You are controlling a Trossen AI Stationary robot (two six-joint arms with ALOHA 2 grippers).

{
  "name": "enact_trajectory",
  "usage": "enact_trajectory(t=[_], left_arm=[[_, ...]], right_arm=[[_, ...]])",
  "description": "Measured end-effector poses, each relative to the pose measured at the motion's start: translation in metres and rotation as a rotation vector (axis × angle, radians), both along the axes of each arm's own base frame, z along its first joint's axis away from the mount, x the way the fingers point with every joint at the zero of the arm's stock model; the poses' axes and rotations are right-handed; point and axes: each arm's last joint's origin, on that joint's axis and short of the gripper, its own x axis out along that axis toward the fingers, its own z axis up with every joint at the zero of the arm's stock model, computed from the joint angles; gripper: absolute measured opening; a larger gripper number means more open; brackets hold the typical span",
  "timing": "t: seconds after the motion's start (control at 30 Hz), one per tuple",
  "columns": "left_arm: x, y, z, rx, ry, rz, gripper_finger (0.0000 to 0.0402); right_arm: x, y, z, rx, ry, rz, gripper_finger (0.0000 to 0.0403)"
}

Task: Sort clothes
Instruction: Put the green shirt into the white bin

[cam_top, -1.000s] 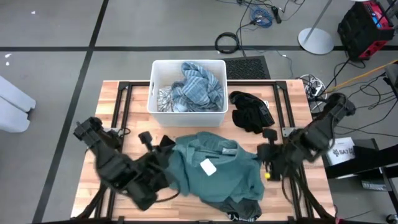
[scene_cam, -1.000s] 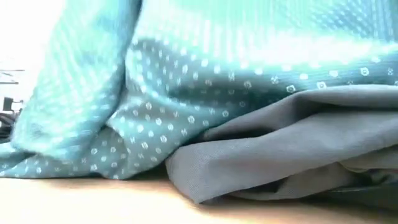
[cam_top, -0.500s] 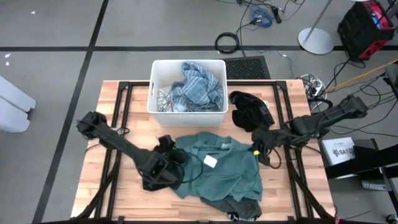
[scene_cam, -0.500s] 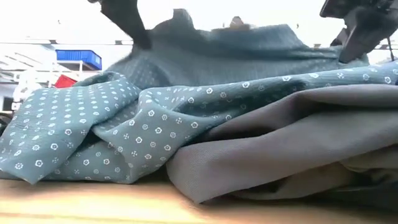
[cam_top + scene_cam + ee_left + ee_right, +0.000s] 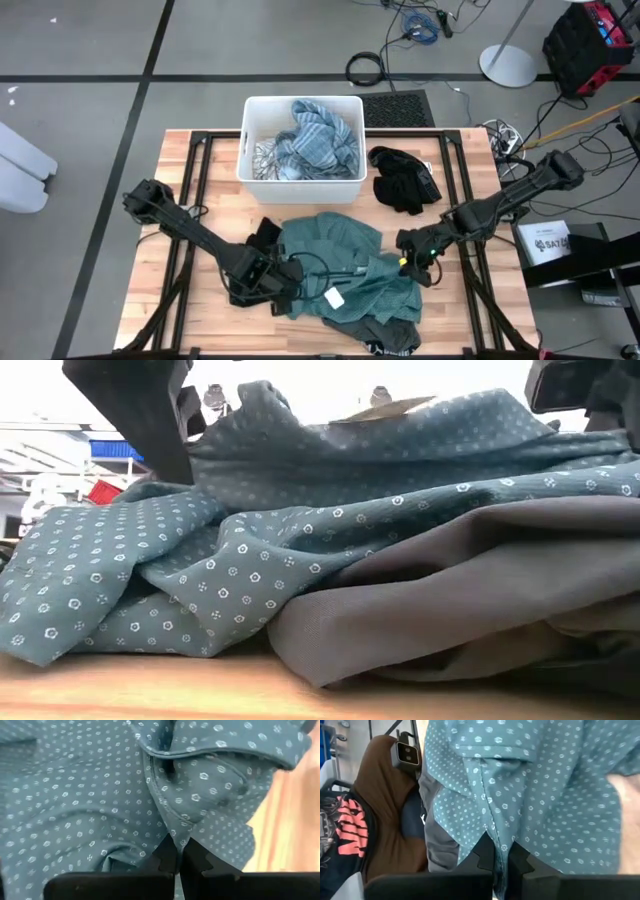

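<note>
1. Nearest the table's front edge lies a grey garment [image 5: 450,600], bunched up, with the teal shirt [image 5: 345,270] draped over it – the shirt's fabric is teal green with small white dots.
2. The left gripper [image 5: 283,283] sits low at the shirt's left side; in the left wrist view its fingers [image 5: 167,855] are pinched together on a fold of the dotted cloth.
3. The right gripper [image 5: 408,258] is at the shirt's right edge, likewise closed on the shirt – the right wrist view shows its fingers [image 5: 485,851] clamping a seam of it.
4. A white tag [image 5: 333,298] shows on the shirt near the left gripper.
5. The wooden table [image 5: 215,175] carries everything; the shirt spreads across its front middle, between the two arms.
6. Farther back and to the right, a black garment [image 5: 402,181] lies crumpled on the table, apart from the shirt.
7. At the table's far middle stands a white bin [image 5: 300,180], holding a blue striped garment [image 5: 322,135] and a white-grey patterned piece [image 5: 268,160].
8. Beyond the table, cables [image 5: 400,40] lie on the grey floor.
</note>
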Motion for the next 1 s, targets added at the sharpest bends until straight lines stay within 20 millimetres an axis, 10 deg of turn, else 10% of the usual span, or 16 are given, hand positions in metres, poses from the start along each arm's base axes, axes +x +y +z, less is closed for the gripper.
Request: enact_trajectory(t=[0.47,0.7,1.0], left_arm=[[0.004,0.002,0.016,-0.046,0.07,-0.173,0.008],[0.001,0.022,0.068,0.064,0.215,-0.194,0.0127],[-0.019,0.045,0.135,0.272,-0.073,-0.166,0.013]], right_arm=[[0.019,0.008,-0.015,-0.027,-0.019,0.018,0.0115],[0.027,-0.002,-0.006,-0.103,-0.1,0.015,0.018],[0.038,-0.01,-0.019,-0.306,-0.135,0.078,0.0187]])
